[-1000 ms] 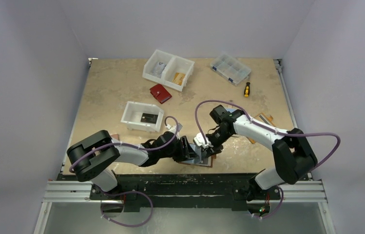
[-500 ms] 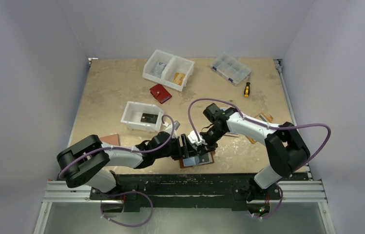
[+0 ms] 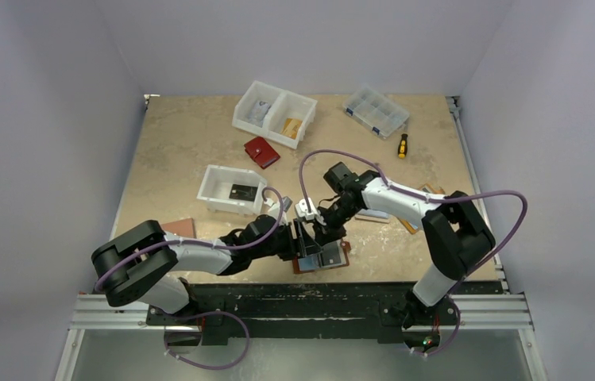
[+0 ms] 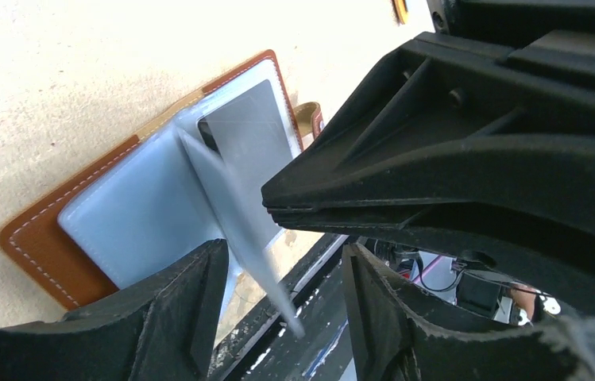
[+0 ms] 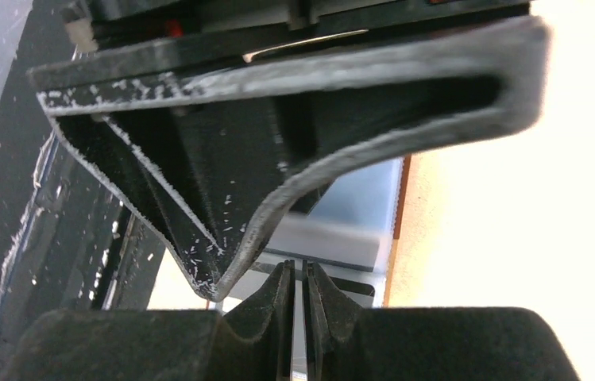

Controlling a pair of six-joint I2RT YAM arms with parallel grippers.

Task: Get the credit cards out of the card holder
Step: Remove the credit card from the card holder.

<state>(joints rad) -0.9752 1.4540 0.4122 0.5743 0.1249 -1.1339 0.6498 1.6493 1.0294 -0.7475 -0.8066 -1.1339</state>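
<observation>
The card holder (image 4: 131, 218) lies open and flat at the near edge of the table (image 3: 183, 135), right between the two arms. Its brown leather rim frames pale blue inner panels. A dark card (image 4: 250, 139) sits in the far panel's pocket, and a clear leaf (image 4: 230, 206) stands up from the fold.

The right gripper (image 4: 268, 202) reaches down over the holder with its tips against that raised leaf. Its jaws are pressed almost together, and from its own wrist camera only a thin pale sliver shows between them. I can't tell whether that sliver is the leaf itself.

The left gripper (image 4: 278, 317) hangs low over the holder's left side with its jaws spread and nothing in them. The leaf's lower edge runs down between its fingers (image 4: 175, 309).

Further back on the left, a small white tray (image 3: 213, 184) holds another dark card (image 3: 240, 190). Beyond it lies a red wallet (image 3: 261, 152), then a white two-part bin (image 3: 274, 113) with some items inside. To the far right sit a clear divided box (image 3: 375, 111) and a yellow-handled screwdriver (image 3: 402, 145).
</observation>
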